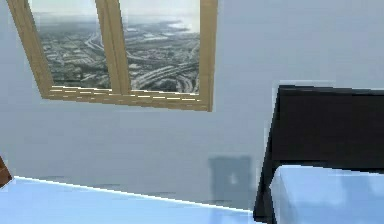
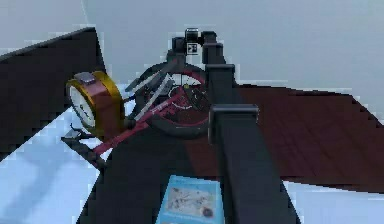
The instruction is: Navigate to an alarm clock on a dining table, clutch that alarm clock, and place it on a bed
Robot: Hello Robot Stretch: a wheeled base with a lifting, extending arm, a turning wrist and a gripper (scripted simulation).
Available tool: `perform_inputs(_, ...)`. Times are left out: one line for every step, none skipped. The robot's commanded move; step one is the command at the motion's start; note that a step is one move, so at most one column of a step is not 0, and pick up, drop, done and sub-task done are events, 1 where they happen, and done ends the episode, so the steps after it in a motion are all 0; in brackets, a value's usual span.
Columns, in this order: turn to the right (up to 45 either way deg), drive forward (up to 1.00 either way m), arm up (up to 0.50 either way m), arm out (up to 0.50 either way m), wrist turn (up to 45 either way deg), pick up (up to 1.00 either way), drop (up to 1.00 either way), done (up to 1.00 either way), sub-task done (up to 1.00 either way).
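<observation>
- Forward view: a black headboard (image 1: 325,125) and the pale blue bedding of the bed (image 1: 330,195) stand at the right, under a grey wall with a wood-framed window (image 1: 120,45). The robot is close beside the bed.
- In the arm side view the arm (image 2: 235,130) runs up the middle. From its far end the thin reddish fingers (image 2: 125,131) slant down toward the left.
- The alarm clock (image 2: 92,100), orange-rimmed with a pale face, sits upright at the far end of the fingers. The headboard is behind it and the bedding below it.
- I cannot tell how the fingers are set. I also cannot tell whether they hold the alarm clock or whether it rests on the bedding.
- A small blue box (image 2: 190,200) lies near the bottom edge, just beside the arm. Dark red floor (image 2: 310,130) shows to the right.
- Step in hand, as I judge it: the last one, placing the alarm clock on the bed.
- The next move calls for getting the alarm clock well in over the bedding, not at its edge. It should then go down until its base bears weight before it is let go.
- The risk is that soft bedding may let a round alarm clock tip, so the release should be gentle.
</observation>
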Motion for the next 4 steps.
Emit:
perform_inputs(0.0,0.0,0.0,0.0,45.0,0.0,0.0,0.0,0.0)
perform_inputs(0.0,0.0,0.0,0.0,45.0,0.0,0.0,0.0,0.0)
perform_inputs(0.0,0.0,0.0,0.0,39.0,0.0,0.0,0.0,0.0)
perform_inputs(0.0,0.0,-0.2,0.0,0.0,0.0,0.0,0.0,0.0)
